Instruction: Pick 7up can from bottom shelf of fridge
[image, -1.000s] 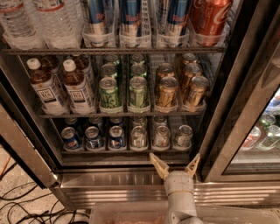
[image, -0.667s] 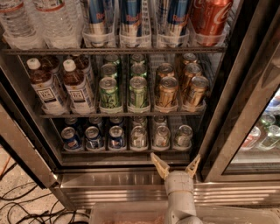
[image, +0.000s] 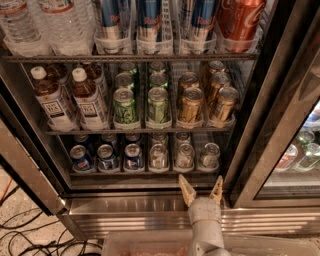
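Note:
The fridge (image: 150, 212) stands open in front of me. Its bottom shelf (image: 125, 181) holds a row of cans in clear lanes. At the right end of that row stands a pale silvery can, which I take as the 7up can (image: 209, 155). Two pale silvery cans (image: 171, 156) stand left of it, and three blue-and-red cans (image: 106, 158) stand further left. My gripper (image: 201, 187) is open and empty. It points up at the shelf's steel front ledge, just below and slightly left of the 7up can, and touches no can.
The middle rack holds tea bottles (image: 70, 100), green cans (image: 141, 105) and gold cans (image: 207, 102). The top rack holds water bottles, tall blue cans and a red can (image: 239, 20). The glass door (image: 287, 125) stands at the right. Cables (image: 30, 235) lie on the floor at the left.

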